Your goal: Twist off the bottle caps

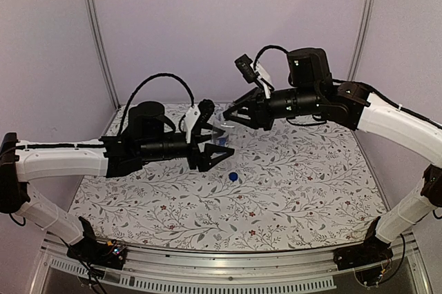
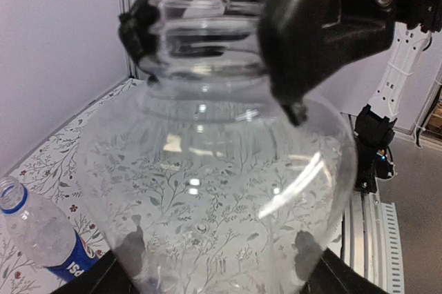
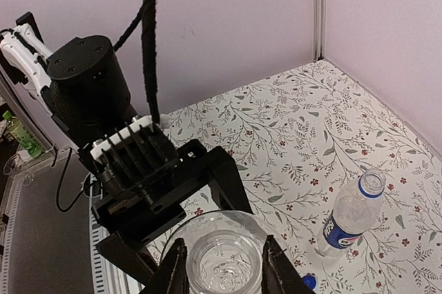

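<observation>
My left gripper (image 1: 219,143) is opening around the body of the clear unlabelled bottle (image 1: 224,130), held above the table; its pads (image 2: 131,252) show through the plastic (image 2: 221,183). My right gripper (image 1: 233,116) is closed on that bottle's threaded neck (image 3: 224,266), a finger (image 3: 176,270) on each side. I look straight down into the neck and see no pale cap. The blue-labelled bottle (image 3: 351,219) stands on the table with no cap on it, also in the left wrist view (image 2: 45,235). The blue cap (image 1: 233,176) lies loose on the table (image 3: 309,281).
The table (image 1: 304,183) has a floral cloth and pale walls on three sides, with metal corner posts (image 1: 97,32) at the back. The arm bases (image 1: 97,249) sit on the rail at the near edge.
</observation>
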